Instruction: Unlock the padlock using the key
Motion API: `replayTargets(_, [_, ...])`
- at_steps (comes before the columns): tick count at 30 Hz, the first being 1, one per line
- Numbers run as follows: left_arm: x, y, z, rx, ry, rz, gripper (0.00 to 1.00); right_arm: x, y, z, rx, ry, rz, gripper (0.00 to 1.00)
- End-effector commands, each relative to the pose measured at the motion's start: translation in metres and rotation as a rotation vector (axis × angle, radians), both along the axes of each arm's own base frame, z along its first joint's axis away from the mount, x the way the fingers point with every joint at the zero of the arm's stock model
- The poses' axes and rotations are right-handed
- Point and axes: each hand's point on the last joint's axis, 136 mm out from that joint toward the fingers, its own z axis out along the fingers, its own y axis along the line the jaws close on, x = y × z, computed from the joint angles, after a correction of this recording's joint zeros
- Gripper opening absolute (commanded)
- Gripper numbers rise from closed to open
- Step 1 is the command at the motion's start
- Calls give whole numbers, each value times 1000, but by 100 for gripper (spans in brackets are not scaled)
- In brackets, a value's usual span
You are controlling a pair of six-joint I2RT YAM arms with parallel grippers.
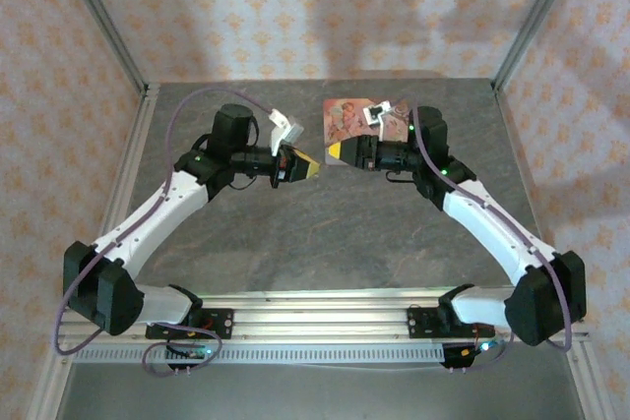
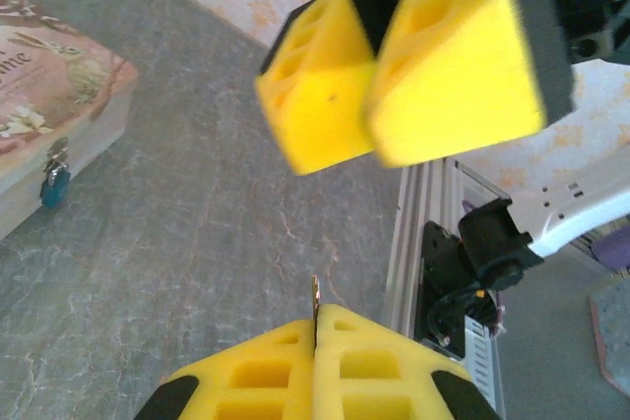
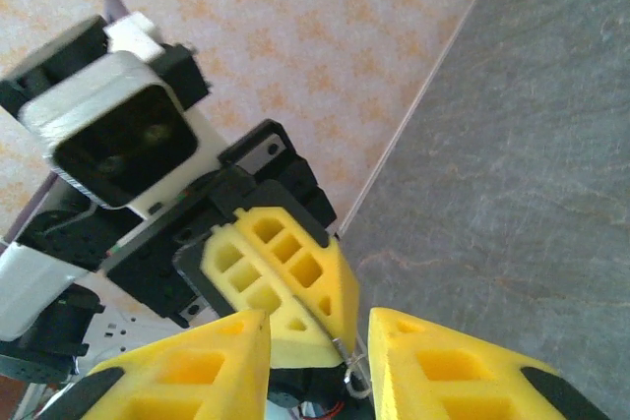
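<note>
**Key (image 2: 315, 294) pinched, padlock (image 2: 54, 187) at ten o'clock**

We see the thin, pale metal key clamped by the closed yellow fingers of the left gripper (image 2: 315, 327). Its long axis points to twelve, toward the right gripper (image 3: 320, 320), whose jaws stand partly apart. Blue-bodied and silver-shackled, the padlock hangs on the front of the pink box (image 2: 59, 95), well apart. Neither arm looks clearly nearer.

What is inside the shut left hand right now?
A thin pale metal key: its tip pokes out of the seam between the yellow fingers of the left hand; the rest is covered by them.
</note>
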Motion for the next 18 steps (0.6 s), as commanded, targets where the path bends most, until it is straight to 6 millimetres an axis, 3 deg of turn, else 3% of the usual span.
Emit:
replayTargets(1, [-15, -4, 4, 2, 7, -97, 0, -13, 9, 4, 16, -2, 74, 31])
replayTargets(18, [-15, -10, 17, -46, 16, -134, 0, -32, 15, -6, -24, -35, 157, 25])
